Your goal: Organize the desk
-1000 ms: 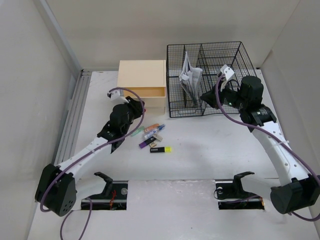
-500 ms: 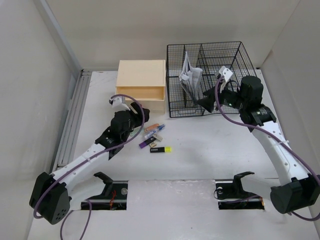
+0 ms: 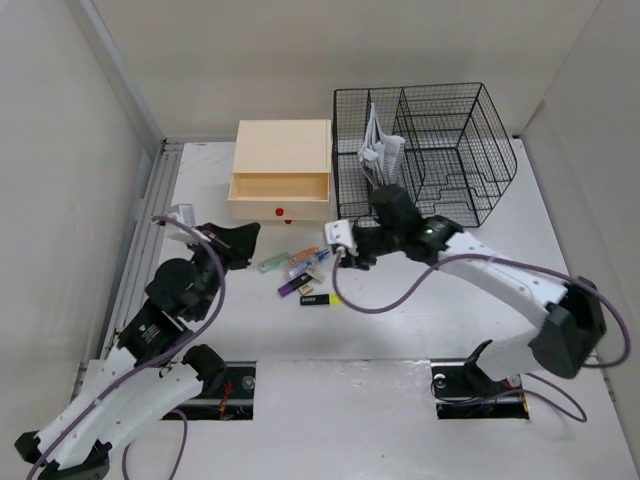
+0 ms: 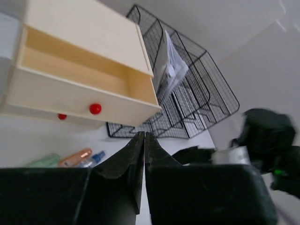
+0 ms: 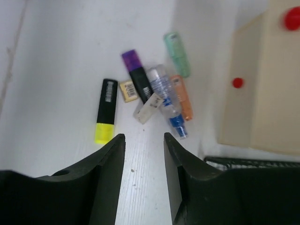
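Both empty: left gripper (image 4: 143, 136) closed, right gripper (image 5: 144, 138) parted above desk (image 3: 400, 336), rail (image 3: 143, 250) left.

Left wrist cam: I'm getting the right arm (image 4: 267, 136) as just a blurry black blob, can't make out any detail. The left gripper (image 4: 144, 137) is blocking most of the pen pile (image 4: 70, 158), w/ only three ends peeking out. The drawer box (image 4: 79, 93) is running off the left edge.

Right wrist cam: one red knob (image 5: 292, 18) is getting clipped at the corner, and the wire organizer (image 5: 243, 161) is showing as a sliver. The label on the highlighter (image 5: 106, 110) is reading too small imo.

Top cam: the left arm (image 3: 130, 380) is running off the bottom.
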You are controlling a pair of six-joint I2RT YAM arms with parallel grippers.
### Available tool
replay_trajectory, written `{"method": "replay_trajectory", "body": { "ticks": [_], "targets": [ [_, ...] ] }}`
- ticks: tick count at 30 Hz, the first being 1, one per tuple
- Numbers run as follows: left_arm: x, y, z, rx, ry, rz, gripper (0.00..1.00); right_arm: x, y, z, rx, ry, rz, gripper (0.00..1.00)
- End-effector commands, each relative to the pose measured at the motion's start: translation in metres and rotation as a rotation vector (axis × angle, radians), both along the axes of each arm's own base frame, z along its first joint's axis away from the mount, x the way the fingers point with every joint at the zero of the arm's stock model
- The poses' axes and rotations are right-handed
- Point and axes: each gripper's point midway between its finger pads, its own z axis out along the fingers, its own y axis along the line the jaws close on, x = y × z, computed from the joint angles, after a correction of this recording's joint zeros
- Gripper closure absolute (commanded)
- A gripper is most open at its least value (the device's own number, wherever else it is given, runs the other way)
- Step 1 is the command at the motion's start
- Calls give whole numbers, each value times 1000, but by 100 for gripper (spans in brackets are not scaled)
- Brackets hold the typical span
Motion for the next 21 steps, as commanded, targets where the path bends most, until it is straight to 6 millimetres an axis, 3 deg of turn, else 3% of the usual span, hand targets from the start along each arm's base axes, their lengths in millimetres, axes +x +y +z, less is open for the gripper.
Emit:
{"method": "replay_trajectory", "body": {
  "ticks": [1,4,6,7,8,9,11,12,14,19,21],
  "targets": [
    [-6,41,10,115,-6,140,97,18,11,-50,-216,-140,111,57],
    [-7,56,3,206,-2,185,83,29,34,-70,-262,-169,133,58],
    [-12,61,4,233,-20,185,67,34,46,-77,-287,-186,132,58],
    [-11,61,-5,256,-13,183,61,44,54,-69,-278,-207,120,58],
    [-14,62,-5,258,-24,173,55,45,59,-85,-313,-188,128,58],
    [-15,61,-6,261,-35,161,45,49,63,-87,-316,-185,129,58],
    [-19,60,-2,261,-64,139,40,55,75,-86,-313,-199,130,58],
    [-21,59,-1,248,-78,131,39,60,76,-97,-337,-191,125,58],
    [-20,61,0,238,-87,142,36,63,88,-100,-329,-205,101,58],
    [-23,59,2,231,-96,120,35,79,93,-123,-395,-221,65,57],
    [-23,59,2,231,-96,120,34,81,96,-121,-393,-223,64,57]
  ]
}}
